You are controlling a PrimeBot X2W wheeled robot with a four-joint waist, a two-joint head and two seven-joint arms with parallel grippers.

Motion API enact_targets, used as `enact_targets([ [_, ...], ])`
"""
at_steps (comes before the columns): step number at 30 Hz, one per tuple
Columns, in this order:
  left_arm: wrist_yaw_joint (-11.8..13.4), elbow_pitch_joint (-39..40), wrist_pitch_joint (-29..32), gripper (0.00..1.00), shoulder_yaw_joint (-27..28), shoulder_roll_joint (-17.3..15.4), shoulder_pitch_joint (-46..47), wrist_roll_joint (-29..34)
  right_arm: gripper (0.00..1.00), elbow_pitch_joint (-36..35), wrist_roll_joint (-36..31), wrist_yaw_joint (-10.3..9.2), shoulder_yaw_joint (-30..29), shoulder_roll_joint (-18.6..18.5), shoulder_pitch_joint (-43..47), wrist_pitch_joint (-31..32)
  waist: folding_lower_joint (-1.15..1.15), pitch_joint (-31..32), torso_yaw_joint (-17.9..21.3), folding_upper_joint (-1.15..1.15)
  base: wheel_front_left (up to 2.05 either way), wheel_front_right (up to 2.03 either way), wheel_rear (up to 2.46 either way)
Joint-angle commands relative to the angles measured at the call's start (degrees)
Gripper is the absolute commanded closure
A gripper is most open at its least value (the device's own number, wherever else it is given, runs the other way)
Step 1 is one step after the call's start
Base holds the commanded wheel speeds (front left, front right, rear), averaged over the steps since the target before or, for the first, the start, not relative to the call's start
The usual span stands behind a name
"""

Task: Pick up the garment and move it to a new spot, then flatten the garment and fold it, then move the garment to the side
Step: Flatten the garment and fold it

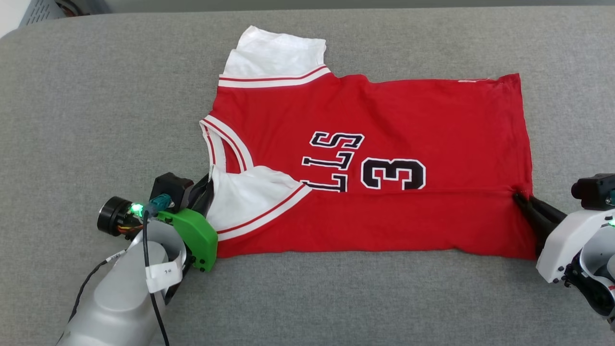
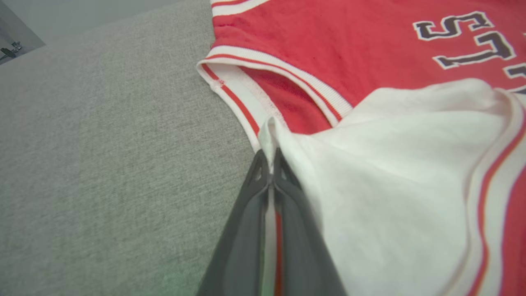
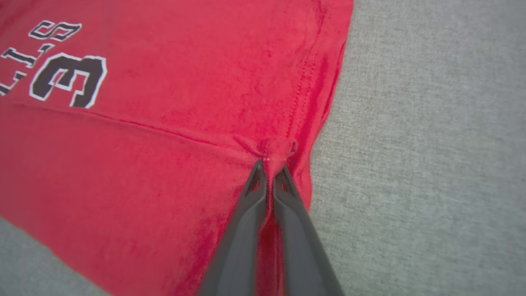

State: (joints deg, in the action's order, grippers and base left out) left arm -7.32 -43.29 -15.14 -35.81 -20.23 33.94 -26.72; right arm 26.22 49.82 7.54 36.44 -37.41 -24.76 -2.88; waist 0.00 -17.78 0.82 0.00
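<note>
The garment (image 1: 408, 120) lies spread on the grey cushion, a red jersey with white sleeves, collar to the left and hem to the right. Its near long edge is folded over the lettering, so part of the number is covered. My left gripper (image 1: 207, 185) is shut on the white near sleeve (image 2: 411, 164), pinching its corner beside the striped collar (image 2: 246, 102). At the right hem, my right gripper (image 1: 521, 197) is shut on a pinch of red fabric (image 3: 277, 150) where the fold line ends. The far white sleeve (image 1: 274, 55) lies flat at the top.
The grey fabric surface (image 1: 96, 96) runs wide on all sides of the jersey, with a rounded far edge. Beyond that far edge at the top left stands a grey perforated object (image 1: 38, 12).
</note>
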Motion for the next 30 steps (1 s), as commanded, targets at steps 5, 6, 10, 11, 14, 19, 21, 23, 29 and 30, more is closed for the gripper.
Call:
enact_targets([
  [5, -0.2, 3.0, 0.2, 0.0, 0.8, -2.1, 0.6, 1.3, 0.0, -0.7, 0.1, -0.05, -0.2, -1.1, 1.4, -3.2, 0.0, 3.2, -1.3, 0.0, 0.0, 0.0, 0.0],
  [6, -0.2, 3.7, 0.2, 0.0, 1.1, -2.7, 0.9, 1.6, 0.0, -1.1, -0.1, -0.05, -0.5, -1.4, 1.7, -3.7, 0.0, 3.7, -1.5, 0.0, 0.0, 0.0, 0.0],
  [10, -0.2, 5.8, 2.6, 0.0, -1.3, -5.4, 3.8, -1.4, 0.0, -3.2, -1.6, -0.05, -2.5, -2.4, 3.2, -5.0, 0.0, 5.9, -2.4, 0.0, 0.0, 0.0, 0.0],
  [11, -0.2, 6.7, 4.1, 0.0, -2.1, -6.1, 4.6, -2.0, 0.0, -3.6, -2.0, -0.05, -2.8, -2.4, 3.4, -5.0, 0.0, 6.2, -2.5, 0.0, 0.0, 0.0, 0.0],
  [14, -0.2, 10.0, 10.3, 0.0, -4.8, -8.1, 6.5, -5.1, 0.0, -4.5, -2.6, -0.05, -3.7, -2.2, 4.2, -4.6, 0.0, 7.0, -2.8, 0.0, 0.0, 0.0, 0.0],
  [19, -0.2, 15.8, 26.7, 0.0, -11.7, -11.8, 8.5, -14.0, 0.0, -5.5, -3.6, -0.05, -4.8, -1.7, 5.3, -3.7, 0.0, 7.9, -3.0, 0.0, 0.0, 0.0, 0.0],
  [21, -0.2, 18.1, 33.4, 0.0, -14.4, -13.4, 9.4, -17.9, 0.0, -5.9, -4.0, -0.05, -5.1, -1.3, 5.6, -3.3, 0.0, 8.1, -3.0, 0.0, 0.0, 0.0, 0.0],
  [23, -0.2, 19.8, 37.8, 0.0, -16.8, -14.5, 10.1, -20.2, 0.0, -6.2, -4.3, -0.05, -5.4, -1.0, 5.9, -2.8, 0.0, 8.3, -2.8, 0.0, 0.0, 0.0, 0.0],
  [29, -0.2, 21.8, 46.2, 0.0, -21.6, -16.1, 9.7, -27.3, 0.0, -7.0, -4.7, -0.05, -6.2, -0.3, 6.6, -1.7, 0.0, 8.3, -2.0, 0.0, 0.0, 0.0, 0.0],
  [30, -0.2, 21.7, 46.8, 0.0, -21.9, -16.2, 9.4, -28.3, 0.0, -7.1, -4.7, -0.05, -6.3, -0.3, 6.7, -1.5, 0.0, 8.2, -1.9, 0.0, 0.0, 0.0, 0.0],
])
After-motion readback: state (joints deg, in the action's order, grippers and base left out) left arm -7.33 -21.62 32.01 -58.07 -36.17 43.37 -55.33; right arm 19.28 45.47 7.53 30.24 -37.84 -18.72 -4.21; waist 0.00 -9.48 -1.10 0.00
